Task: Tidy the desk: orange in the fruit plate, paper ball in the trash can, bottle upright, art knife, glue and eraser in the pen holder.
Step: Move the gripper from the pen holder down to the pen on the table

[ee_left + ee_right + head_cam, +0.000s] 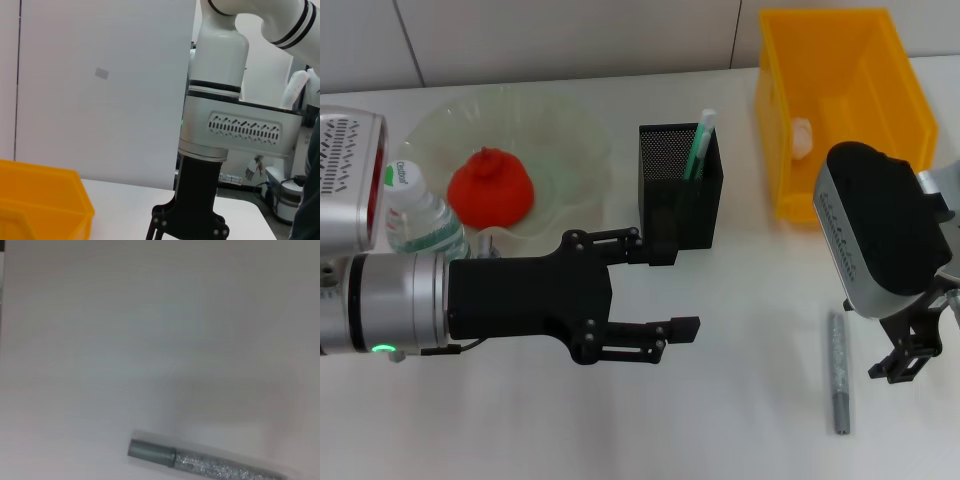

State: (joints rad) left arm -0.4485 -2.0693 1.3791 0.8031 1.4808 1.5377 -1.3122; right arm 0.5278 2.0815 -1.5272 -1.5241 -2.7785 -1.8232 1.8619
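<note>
Left pincer [675, 292]: held wide apart, nothing gripped; upper finger just in front of the pen holder [681, 183].
Right pincer [908, 362]: held open; hung beside the glitter pen [838, 371] lying on the tabletop [720, 420].
Orange [491, 186]: seated in the fruit plate [560, 140].
Bottle [420, 215]: beside the plate.
Paper ball [802, 135]: inside the yellow bin [840, 105].

Bottle label: the clear plastic bottle [420, 215] with a white cap wears a white and green label at its neck; a short printed word stands on it, too small to read for certain.
Other surfaces: no readable text, number or sign anywhere else in the three views.
</note>
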